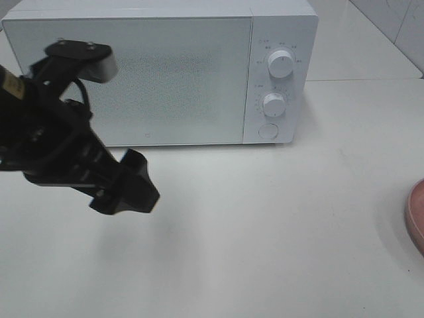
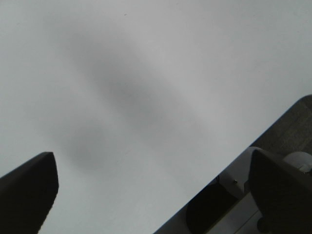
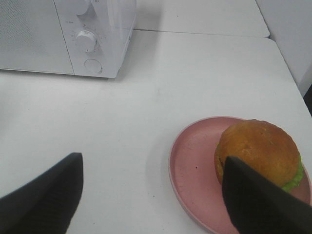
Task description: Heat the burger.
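Observation:
The burger (image 3: 258, 148), with a domed golden-brown bun and green lettuce at its edge, sits on a pink plate (image 3: 192, 161) in the right wrist view. My right gripper (image 3: 153, 204) hangs open above the white table, one finger (image 3: 263, 207) overlapping the burger's near side, and nothing is between the jaws. In the exterior view only the plate's rim (image 1: 416, 215) shows at the right edge, and the burger is out of that frame. My left gripper (image 1: 131, 187) hovers open and empty over the table in front of the white microwave (image 1: 159, 73), whose door is closed.
The microwave has two round knobs (image 1: 281, 64) and a door button (image 1: 267, 130) on its right panel. It stands at the back of the white table (image 1: 265, 232). The left arm's black body fills the left side of the exterior view. The table's edge shows in the left wrist view (image 2: 273, 126).

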Robot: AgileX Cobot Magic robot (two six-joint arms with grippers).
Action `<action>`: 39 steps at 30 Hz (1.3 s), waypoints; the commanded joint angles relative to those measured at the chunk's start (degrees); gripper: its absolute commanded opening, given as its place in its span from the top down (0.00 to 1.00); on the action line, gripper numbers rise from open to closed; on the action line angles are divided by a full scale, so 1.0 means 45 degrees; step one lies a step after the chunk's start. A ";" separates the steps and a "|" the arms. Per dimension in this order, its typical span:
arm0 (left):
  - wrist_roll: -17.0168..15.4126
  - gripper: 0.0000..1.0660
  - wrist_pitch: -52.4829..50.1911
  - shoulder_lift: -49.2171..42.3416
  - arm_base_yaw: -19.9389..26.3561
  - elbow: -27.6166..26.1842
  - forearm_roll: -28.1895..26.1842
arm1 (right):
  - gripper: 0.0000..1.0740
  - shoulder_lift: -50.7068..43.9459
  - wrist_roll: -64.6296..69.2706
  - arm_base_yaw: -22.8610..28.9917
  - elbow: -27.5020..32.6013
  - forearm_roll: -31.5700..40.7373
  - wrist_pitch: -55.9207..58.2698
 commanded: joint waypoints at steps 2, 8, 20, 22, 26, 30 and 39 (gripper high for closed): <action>-0.0726 0.08 0.1833 -0.0955 0.2012 0.0076 0.0318 | 0.31 -0.0306 -0.0115 -0.0064 0.0025 0.0064 -0.0166; -0.0726 0.08 0.3209 -0.1464 0.3743 0.0076 0.0331 | 0.31 -0.0306 -0.0115 -0.0064 0.0025 0.0064 -0.0166; -0.0726 0.08 0.5195 -0.3871 0.7576 0.0891 0.1490 | 0.31 -0.0306 -0.0115 -0.0064 0.0025 0.0064 -0.0166; -0.0777 0.08 0.5169 -0.4405 0.7881 0.1350 0.1426 | 0.31 -0.0306 -0.0115 -0.0064 0.0025 0.0064 -0.0166; -0.0777 0.08 0.5437 -0.5564 0.8174 0.2203 0.1375 | 0.31 -0.0306 -0.0115 -0.0064 0.0025 0.0064 -0.0166; -0.0777 0.08 0.5908 -0.6697 0.8200 0.2979 0.1515 | 0.31 -0.0306 -0.0115 -0.0064 0.0025 0.0064 -0.0166; -0.0777 0.08 0.5284 -0.9982 0.8200 0.4240 0.1770 | 0.31 -0.0306 -0.0115 -0.0064 0.0025 0.0064 -0.0166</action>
